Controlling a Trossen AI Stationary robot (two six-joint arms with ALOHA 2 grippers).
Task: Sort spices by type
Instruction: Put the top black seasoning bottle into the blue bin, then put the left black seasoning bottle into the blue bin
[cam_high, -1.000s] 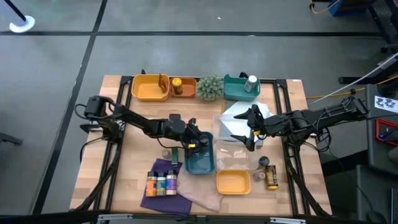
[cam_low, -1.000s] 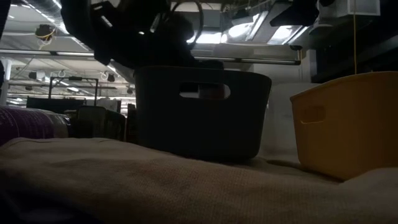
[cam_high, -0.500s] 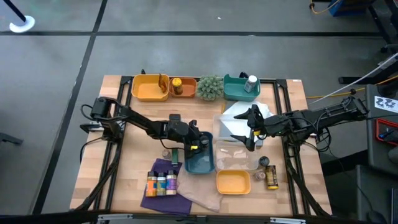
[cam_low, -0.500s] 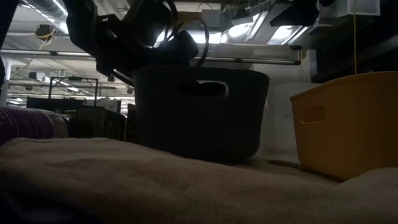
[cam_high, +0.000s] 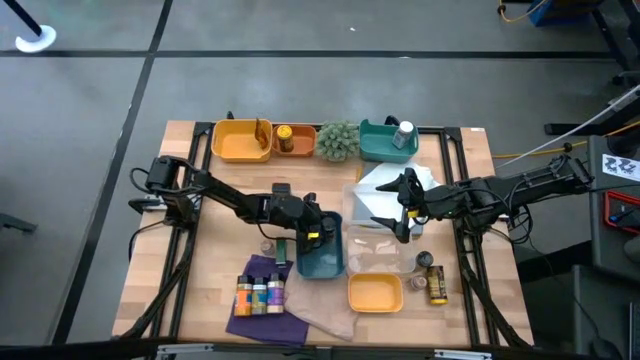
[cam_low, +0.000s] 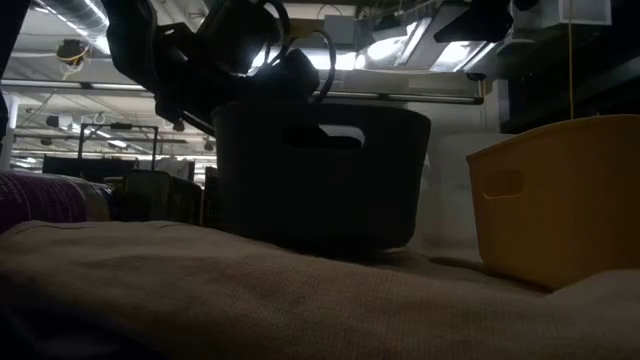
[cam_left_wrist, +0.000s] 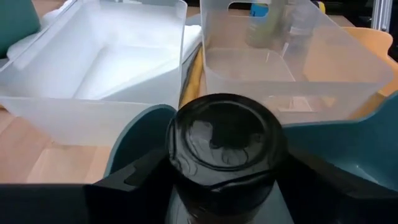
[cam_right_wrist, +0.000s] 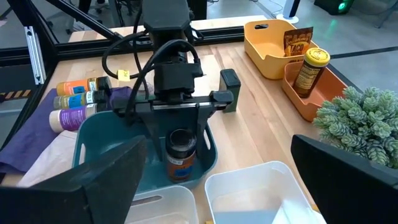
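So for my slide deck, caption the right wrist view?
Left gripper has released a dark-lidded spice jar upright in the teal bin.

Both arms are dark, near-black throughout — slim jointed links with black cables looping loosely alongside them. The left gripper (cam_right_wrist: 180, 121) has a boxy black head with a straight crossbar, a small yellow tag on one cable, and two flat black fingers. The right gripper (cam_high: 400, 210) shows broad, angular black fingers (cam_right_wrist: 106, 177) — matte and unmarked.
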